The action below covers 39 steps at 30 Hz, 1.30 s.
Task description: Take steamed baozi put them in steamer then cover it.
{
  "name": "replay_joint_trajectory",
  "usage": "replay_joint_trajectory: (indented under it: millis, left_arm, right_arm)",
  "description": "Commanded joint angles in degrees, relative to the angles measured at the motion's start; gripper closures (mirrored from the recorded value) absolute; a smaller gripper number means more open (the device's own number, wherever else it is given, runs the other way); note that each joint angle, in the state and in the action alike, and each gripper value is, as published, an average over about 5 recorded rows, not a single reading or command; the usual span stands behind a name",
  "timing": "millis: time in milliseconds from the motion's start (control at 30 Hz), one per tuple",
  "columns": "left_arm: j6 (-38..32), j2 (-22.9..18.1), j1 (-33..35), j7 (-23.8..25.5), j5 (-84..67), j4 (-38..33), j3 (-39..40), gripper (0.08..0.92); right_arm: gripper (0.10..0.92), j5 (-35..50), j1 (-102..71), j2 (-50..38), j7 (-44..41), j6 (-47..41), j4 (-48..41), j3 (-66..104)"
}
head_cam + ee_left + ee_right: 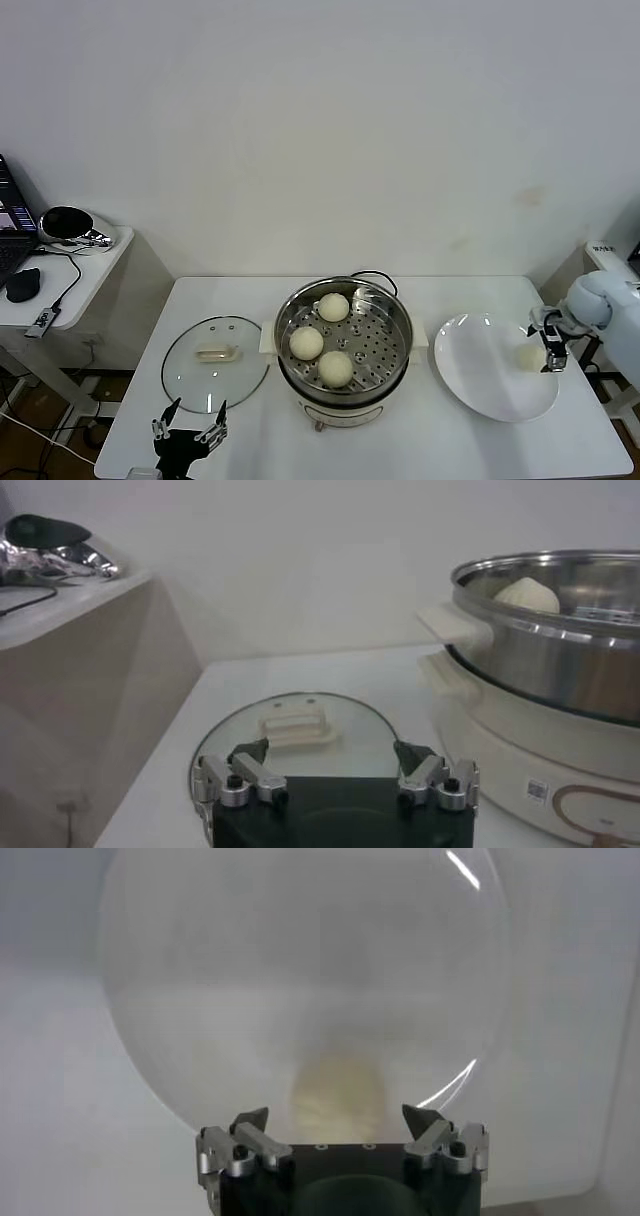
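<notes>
The steamer (343, 345) stands mid-table with three steamed baozi (306, 343) on its perforated tray. One more baozi (529, 356) lies on the white plate (480, 385) at the right. My right gripper (548, 360) is open and right beside that baozi. In the right wrist view the baozi (338, 1088) lies between the spread fingers of the gripper (335, 1115), not gripped. The cover (216, 362), a glass lid with a cream handle, lies flat left of the steamer. My left gripper (188, 425) waits open near the table's front edge, just short of the cover (295, 725).
A black cord (375, 275) runs behind the steamer (540, 660). A side table (60, 285) at the far left holds a laptop, a mouse and a shiny object. The plate sits close to the table's right edge.
</notes>
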Motion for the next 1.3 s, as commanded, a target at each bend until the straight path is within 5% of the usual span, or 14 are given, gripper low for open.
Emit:
replay_joint_trajectory:
  millis: [33, 900, 1300]
  left_arm:
    - [-0.02, -0.05, -0.26, 0.01, 0.07, 0.42, -0.13, 0.177]
    - [0.1, 0.15, -0.46, 0.42, 0.11, 0.44, -0.17, 0.177]
    - [0.07, -0.02, -0.68, 0.39, 0.16, 0.43, 0.13, 0.177]
  right_arm:
    - [0.203, -1.37, 0.51, 2.28, 1.33, 0.35, -3.46, -0.57]
    - [0.211, -2.23, 1.1, 3.44, 0.16, 0.32, -4.94, -1.87]
    - [0.384, -1.31, 0.79, 2.51, 0.55, -0.13, -4.65, -0.96]
